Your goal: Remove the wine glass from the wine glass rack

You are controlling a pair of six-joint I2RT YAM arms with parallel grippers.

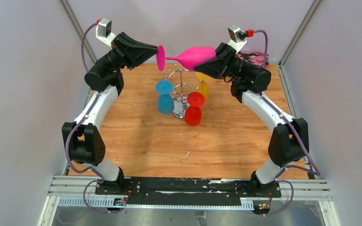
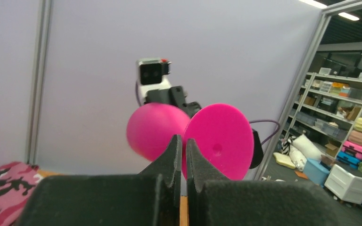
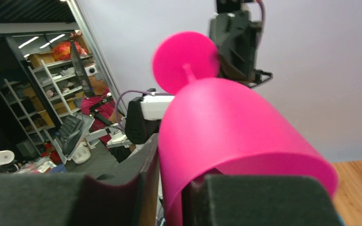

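The pink wine glass (image 1: 195, 55) is off the wine glass rack (image 1: 181, 75). It lies on its side in the air, directly above the rack's ring of hooks, with its foot pointing left and its bowl pointing right.

The right tool (image 1: 214, 59) reaches in from the right of the rack and holds the glass by the bowl. In the right wrist view the bowl's wall at the rim is clamped between the fingers, one outside the bowl and one inside its mouth.

The left tool (image 1: 154, 51) comes in from the left of the rack, with its tips at the flat face of the foot. Its fingers are drawn nearly together, leaving only a thin slit, and nothing sits between them. I cannot tell whether the tips actually press on the foot.

Three glasses hang foot-up on the rack: a blue glass (image 1: 165, 101) on its left side, a red glass (image 1: 193, 113) at its near side, and a yellow glass (image 1: 203, 87) on its right. The rack stands on the wooden surface (image 1: 146, 141). A pink camouflage cloth (image 1: 254, 56) lies beyond the rack, at the far right corner.
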